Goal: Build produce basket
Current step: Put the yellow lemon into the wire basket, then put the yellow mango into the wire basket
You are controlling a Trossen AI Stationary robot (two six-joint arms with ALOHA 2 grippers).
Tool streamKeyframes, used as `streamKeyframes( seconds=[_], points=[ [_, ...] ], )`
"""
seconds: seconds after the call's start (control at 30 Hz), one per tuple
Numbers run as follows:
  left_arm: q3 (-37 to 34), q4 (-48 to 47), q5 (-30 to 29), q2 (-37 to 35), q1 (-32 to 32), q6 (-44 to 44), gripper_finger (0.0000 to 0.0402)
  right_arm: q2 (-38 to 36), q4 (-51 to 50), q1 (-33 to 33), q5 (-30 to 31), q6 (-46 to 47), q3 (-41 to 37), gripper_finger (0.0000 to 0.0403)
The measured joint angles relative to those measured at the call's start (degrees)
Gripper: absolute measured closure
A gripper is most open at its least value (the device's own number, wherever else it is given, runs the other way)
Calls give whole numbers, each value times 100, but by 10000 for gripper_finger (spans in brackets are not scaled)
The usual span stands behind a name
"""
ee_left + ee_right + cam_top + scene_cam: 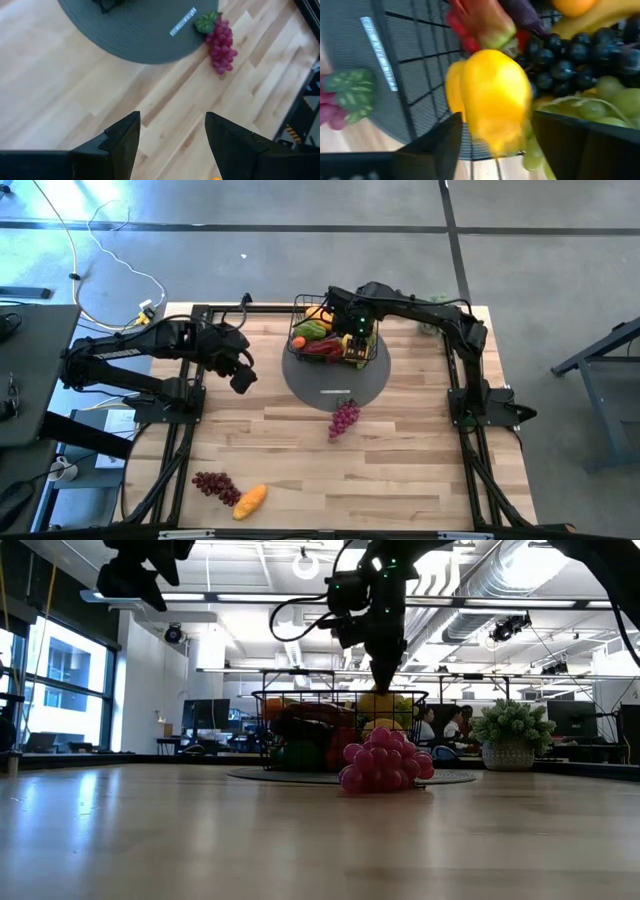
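Pink grapes (343, 418) beside grey disc (310, 385), near basket (334, 332)

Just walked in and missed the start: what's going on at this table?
The right gripper is over the basket, with a yellow pepper between its fingers. The basket already holds produce and sits on a grey disc. The left gripper hangs open over bare wood. Pink grapes lie beside the disc.

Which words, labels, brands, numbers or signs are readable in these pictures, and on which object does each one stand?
No text can be read in any view.
White strip label on the grey round mat, beside the pink grape bunch: it carries print, but too small and blurred to read.
Basket, produce and arms: no lettering visible.
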Motion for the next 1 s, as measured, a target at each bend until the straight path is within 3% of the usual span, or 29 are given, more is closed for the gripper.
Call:
streamKeyframes(
  seconds=[0.1, 0.23, 0.6, 1.0],
  points=[
    [0, -1, -69, 0, -311, -259, 190, 0, 1, 0, 186, 6, 0, 150],
    [0, -2, -254, 0, -732, -636, 190, 0, 0, 0, 132, 8, 0, 126],
    [2, 0, -655, 153, -2109, -2156, 190, -223, -60, -54, 126, 414, 0, 122],
    [0, 55, -763, 1021, -3630, -3849, 190, -828, -39, -52, 145, 1407, 0, 121]
  ],
)
